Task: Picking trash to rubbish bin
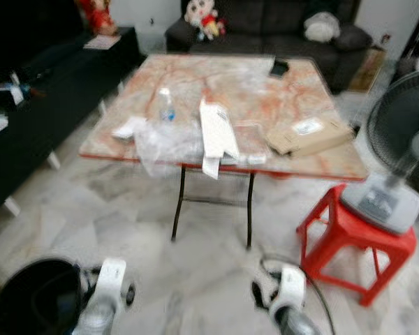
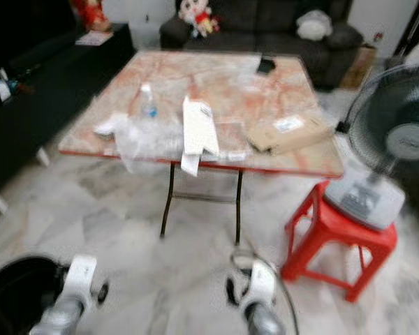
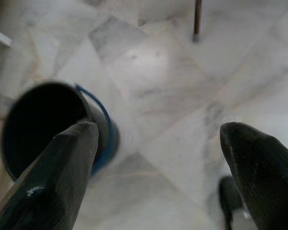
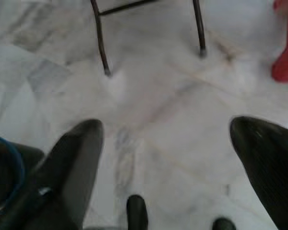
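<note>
Trash — bottle (image 1: 166, 106), plastic wrap (image 1: 169, 143), paper (image 1: 216, 131), box (image 1: 309, 135) — along tabletop (image 1: 244, 87) near edge. Bin (image 1: 36, 299) on floor, near left. Left tool (image 3: 156, 148) and right tool (image 4: 165, 153) spread wide, empty, low over floor.

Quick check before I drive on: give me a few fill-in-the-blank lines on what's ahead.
1. The fan stands on a ____ stool.
2. The left gripper's fingers are ____, holding nothing.
3. The clear bottle stands on the ____.
4. The dark bin sits on the floor at the robot's ____ side.

Missing words: red; open; table; left
</note>
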Tool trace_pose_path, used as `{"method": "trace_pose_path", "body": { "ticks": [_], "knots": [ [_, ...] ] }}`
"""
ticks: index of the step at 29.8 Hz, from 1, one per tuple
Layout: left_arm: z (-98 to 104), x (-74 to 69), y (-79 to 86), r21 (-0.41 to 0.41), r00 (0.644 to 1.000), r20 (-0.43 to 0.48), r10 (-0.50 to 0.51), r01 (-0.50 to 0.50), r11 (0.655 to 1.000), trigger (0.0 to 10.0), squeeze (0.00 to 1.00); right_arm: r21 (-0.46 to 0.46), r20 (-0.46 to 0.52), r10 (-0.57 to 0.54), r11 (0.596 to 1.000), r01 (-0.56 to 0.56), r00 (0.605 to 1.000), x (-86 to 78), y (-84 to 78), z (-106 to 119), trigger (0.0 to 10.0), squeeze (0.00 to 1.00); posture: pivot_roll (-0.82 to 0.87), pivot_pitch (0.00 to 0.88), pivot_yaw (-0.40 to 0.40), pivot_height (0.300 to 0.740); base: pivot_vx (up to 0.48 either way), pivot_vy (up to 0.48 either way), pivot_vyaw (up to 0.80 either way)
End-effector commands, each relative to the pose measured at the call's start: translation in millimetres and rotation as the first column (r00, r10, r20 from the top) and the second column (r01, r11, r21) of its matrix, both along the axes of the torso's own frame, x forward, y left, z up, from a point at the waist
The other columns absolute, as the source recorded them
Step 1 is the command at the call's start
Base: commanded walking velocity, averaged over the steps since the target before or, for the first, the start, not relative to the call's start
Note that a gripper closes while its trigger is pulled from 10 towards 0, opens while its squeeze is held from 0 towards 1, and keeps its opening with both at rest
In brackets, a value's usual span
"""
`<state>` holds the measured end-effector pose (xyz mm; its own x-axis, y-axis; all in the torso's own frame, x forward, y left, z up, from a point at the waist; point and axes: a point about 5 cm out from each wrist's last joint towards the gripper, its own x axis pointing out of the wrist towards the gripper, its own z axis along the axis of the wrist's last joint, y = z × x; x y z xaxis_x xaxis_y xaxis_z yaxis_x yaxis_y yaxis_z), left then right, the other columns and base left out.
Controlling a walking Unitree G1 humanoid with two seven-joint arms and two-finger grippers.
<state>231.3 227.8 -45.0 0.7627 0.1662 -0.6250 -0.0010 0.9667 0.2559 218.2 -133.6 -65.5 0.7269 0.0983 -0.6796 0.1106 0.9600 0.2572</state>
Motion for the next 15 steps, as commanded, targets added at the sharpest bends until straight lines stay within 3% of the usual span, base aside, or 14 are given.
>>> {"method": "trace_pose_path", "body": {
  "ticks": [1, 15],
  "knots": [
    [-0.5, 1.8, -8.2, -0.001, 0.999, 0.004, -0.037, 0.037, 0.999, 10.0, 0.00, -0.021, -0.012, -0.026, 0.999, 0.026, 1.000, -4.3, -11.3, -2.6, 10.0, 0.00, 0.10, 0.000, 0.022, 0.740, 0.337, 0.000, 0.00],
    [-0.4, 2.2, -8.6, 0.000, 0.999, 0.002, -0.041, 0.041, 0.999, 10.0, 0.00, -0.018, -0.011, -0.043, 0.999, 0.043, 0.999, -3.3, -12.6, -2.0, 10.0, 0.00, 0.10, 0.011, 0.023, 0.740, 0.339, 0.000, 0.00]
  ]
}}
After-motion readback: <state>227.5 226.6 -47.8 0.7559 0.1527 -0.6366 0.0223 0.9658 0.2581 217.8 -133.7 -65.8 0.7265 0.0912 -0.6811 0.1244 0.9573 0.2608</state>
